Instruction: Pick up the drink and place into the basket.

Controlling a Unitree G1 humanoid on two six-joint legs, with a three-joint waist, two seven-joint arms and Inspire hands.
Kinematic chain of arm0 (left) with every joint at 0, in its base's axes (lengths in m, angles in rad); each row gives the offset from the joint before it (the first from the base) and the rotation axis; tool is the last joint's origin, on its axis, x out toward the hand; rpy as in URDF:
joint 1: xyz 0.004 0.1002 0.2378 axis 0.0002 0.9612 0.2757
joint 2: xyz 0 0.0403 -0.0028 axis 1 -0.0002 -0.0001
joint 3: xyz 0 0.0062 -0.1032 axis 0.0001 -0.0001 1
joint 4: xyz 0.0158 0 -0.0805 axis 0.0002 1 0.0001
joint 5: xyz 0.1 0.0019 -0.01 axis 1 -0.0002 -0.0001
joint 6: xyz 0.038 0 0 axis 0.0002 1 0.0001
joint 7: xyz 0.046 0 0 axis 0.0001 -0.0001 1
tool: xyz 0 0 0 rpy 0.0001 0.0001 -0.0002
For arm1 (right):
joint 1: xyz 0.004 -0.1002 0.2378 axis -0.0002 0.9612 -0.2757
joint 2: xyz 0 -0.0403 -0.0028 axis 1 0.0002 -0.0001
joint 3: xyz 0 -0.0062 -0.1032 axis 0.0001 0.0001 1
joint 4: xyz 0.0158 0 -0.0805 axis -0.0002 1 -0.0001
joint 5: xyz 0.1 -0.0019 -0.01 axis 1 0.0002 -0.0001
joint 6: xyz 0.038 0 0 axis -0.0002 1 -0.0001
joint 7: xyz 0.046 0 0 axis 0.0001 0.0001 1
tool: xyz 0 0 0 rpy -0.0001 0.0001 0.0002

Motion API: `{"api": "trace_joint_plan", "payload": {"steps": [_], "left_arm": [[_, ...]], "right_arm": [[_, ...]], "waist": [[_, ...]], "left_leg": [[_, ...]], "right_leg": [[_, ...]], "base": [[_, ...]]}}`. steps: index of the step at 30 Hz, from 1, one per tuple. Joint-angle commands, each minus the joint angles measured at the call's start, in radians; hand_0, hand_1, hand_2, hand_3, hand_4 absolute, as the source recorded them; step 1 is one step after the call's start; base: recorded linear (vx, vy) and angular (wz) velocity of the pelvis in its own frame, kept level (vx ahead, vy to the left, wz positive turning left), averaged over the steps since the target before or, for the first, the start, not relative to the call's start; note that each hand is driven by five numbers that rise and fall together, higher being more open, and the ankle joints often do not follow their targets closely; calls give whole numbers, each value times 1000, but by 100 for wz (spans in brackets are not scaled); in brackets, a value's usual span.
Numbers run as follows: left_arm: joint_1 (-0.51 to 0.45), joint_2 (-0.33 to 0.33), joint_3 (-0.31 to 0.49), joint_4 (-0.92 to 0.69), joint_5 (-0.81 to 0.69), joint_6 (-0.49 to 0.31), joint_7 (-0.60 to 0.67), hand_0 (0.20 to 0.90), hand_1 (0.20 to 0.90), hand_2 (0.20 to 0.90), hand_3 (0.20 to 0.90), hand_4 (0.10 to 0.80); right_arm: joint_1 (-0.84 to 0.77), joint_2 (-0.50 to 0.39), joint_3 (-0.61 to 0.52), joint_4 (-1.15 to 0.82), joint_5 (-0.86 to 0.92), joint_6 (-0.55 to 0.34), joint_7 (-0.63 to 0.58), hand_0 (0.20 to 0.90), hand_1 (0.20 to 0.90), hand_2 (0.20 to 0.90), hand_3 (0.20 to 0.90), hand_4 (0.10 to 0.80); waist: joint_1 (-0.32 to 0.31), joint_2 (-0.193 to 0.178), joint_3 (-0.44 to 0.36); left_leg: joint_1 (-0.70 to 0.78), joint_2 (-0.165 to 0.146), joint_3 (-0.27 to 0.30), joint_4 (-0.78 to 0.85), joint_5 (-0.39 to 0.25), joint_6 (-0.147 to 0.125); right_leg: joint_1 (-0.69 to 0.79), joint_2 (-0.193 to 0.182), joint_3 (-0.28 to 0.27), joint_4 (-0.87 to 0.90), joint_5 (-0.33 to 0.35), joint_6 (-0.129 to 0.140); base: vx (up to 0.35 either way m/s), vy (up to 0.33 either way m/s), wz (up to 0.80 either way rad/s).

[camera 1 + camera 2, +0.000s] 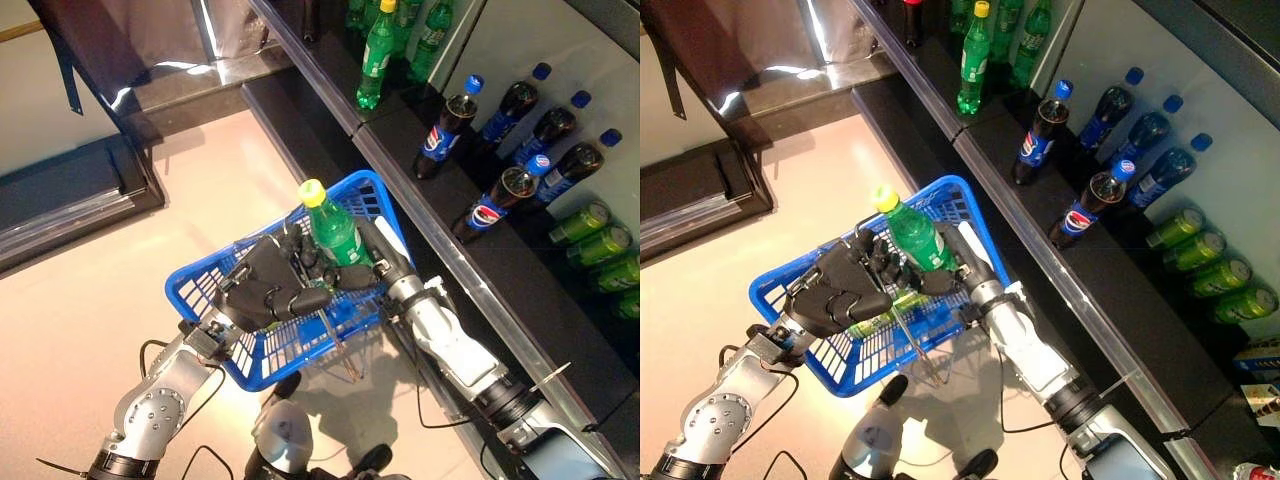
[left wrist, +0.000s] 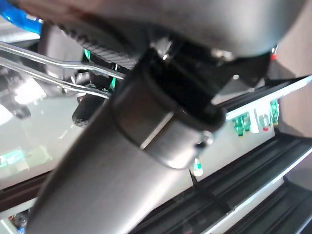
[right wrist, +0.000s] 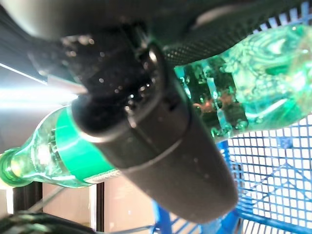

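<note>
Placement step in hand. The right hand [image 1: 352, 268] is curled round the green bottle [image 1: 333, 228], held above the blue basket [image 1: 215, 262]. The left hand [image 1: 268, 282], beside it, grips the basket's wire handle [image 1: 335, 340]. Next: lower the bottle inside, then uncurl.

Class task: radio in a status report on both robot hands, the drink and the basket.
Right robot hand shut on green bottle, held over blue basket. Left robot hand at basket, fingers unclear. Bottle not yet released; nothing in the way.
</note>
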Motion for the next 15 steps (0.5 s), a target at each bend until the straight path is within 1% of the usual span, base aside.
{"api": "trace_joint_plan", "payload": {"steps": [1,8,15], "left_arm": [[-99,-46,-34,-247,-174,-175,-219,300,300,300,200,100],[-99,-20,-10,-281,-194,-199,-215,300,300,300,200,100],[-80,-14,26,-300,-207,-211,-232,300,300,300,200,100]], "right_arm": [[-33,61,78,15,-13,-181,-64,300,300,300,200,100],[10,87,76,47,-9,-223,-101,300,300,300,200,100],[40,94,61,39,5,-243,-95,300,300,300,200,100]], "waist": [[-6,2,-348],[-1,4,-351],[-2,6,-353]], "left_leg": [[-10,0,68,-28,-9,17],[-19,-2,60,-28,-7,16],[-23,-3,59,-28,-5,16]], "right_leg": [[13,-24,3,61,-60,9],[10,-20,6,60,-62,8],[5,-20,15,59,-62,8]], "base": [[-1,-7,12],[-1,-3,4],[0,0,0]]}}
